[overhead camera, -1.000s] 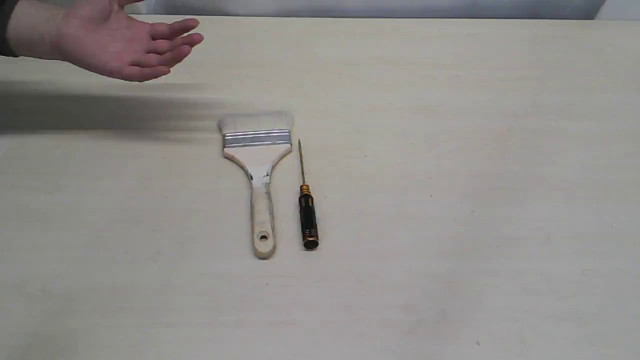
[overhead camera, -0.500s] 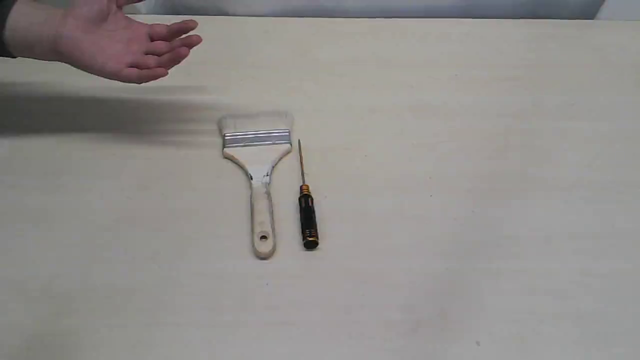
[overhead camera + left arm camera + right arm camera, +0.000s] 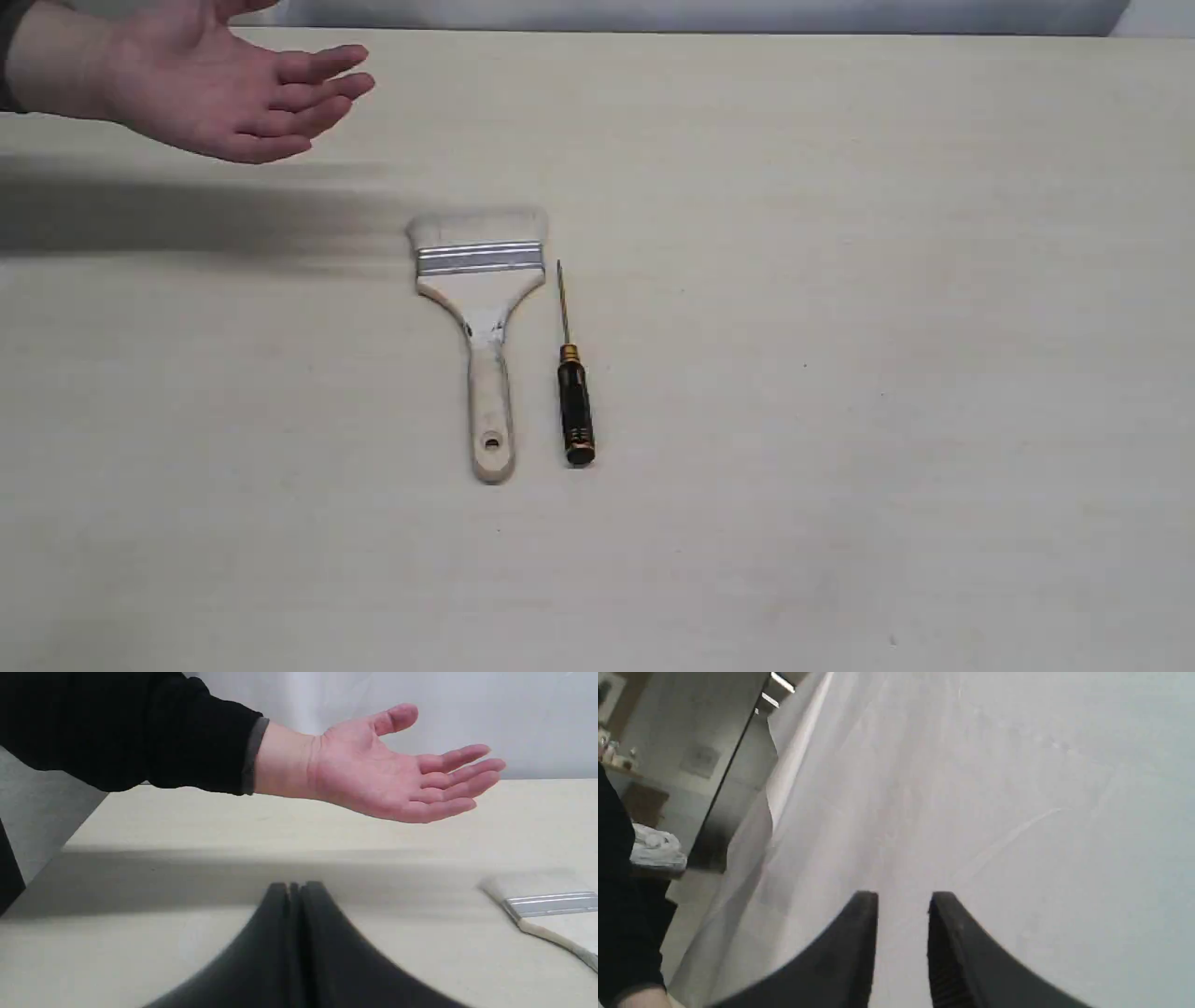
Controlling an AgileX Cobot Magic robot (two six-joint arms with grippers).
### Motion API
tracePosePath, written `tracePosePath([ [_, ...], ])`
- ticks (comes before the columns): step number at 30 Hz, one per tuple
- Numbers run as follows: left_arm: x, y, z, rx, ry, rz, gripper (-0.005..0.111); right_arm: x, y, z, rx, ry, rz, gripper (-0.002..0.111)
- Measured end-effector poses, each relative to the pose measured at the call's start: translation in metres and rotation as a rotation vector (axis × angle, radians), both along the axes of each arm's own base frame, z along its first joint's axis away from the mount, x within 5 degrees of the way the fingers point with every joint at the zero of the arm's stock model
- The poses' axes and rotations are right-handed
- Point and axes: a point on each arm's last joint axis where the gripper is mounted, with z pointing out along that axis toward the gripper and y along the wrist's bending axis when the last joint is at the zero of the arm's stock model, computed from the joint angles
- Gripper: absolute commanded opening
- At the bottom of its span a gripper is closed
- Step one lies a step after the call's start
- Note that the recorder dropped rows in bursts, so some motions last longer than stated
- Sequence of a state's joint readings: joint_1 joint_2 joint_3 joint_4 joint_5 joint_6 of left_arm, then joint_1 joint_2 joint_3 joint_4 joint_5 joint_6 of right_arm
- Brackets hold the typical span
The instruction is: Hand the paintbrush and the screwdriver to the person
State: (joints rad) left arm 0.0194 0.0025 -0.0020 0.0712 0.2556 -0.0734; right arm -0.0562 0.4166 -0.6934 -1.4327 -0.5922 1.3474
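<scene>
Paintbrush (image 3: 481,317) flat on table (image 3: 840,373). Screwdriver (image 3: 573,401) just beside paintbrush, not touching. Person's hand (image 3: 215,89) palm-up, well apart from paintbrush. Left gripper (image 3: 294,889) pressed closed, empty. Right gripper (image 3: 903,900) slightly parted, empty.

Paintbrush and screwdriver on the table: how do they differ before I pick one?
The paintbrush is wide and flat, the screwdriver slim. The paintbrush handle is pale wood, the screwdriver's black with gold bands. The paintbrush is longer and nearer the hand than the screwdriver. Both lie flat on the table, parallel, untouched.
</scene>
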Motion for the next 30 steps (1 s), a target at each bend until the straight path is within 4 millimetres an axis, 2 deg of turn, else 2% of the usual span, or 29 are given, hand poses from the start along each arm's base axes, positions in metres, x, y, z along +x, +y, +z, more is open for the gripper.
tracePosePath([
  [4,0.000,0.000,0.000,0.000,0.000,0.000,0.000,0.039,-0.004,0.010,0.154,0.283,0.025,0.037],
  [6,0.000,0.000,0.000,0.000,0.000,0.000,0.000,0.061,-0.003,0.005,0.230,0.431,0.072,0.039],
  [9,0.000,0.000,0.000,0.000,0.000,0.000,0.000,0.095,0.001,-0.014,0.293,0.643,0.144,0.039],
  [13,0.000,0.000,0.000,0.000,0.000,0.000,0.000,0.142,0.001,-0.057,0.324,0.889,0.164,0.039],
  [15,0.000,0.000,0.000,0.000,0.000,0.000,0.000,0.167,-0.001,-0.092,0.312,1.018,0.133,0.039],
  [19,0.000,0.000,0.000,0.000,0.000,0.000,0.000,0.196,-0.004,-0.148,0.256,1.182,0.081,0.038],
  [22,0.000,0.000,0.000,0.000,0.000,0.000,0.000,0.213,0.000,-0.187,0.129,1.254,0.084,0.035],
  [24,0.000,0.000,0.000,0.000,0.000,0.000,0.000,0.217,0.016,-0.207,-0.024,1.252,0.144,0.028],
  [27,0.000,0.000,0.000,0.000,0.000,0.000,0.000,0.216,0.053,-0.229,-0.277,1.168,0.259,0.020],
  [30,0.000,0.000,0.000,0.000,0.000,0.000,0.000,0.211,0.089,-0.242,-0.465,1.058,0.242,0.023],
])
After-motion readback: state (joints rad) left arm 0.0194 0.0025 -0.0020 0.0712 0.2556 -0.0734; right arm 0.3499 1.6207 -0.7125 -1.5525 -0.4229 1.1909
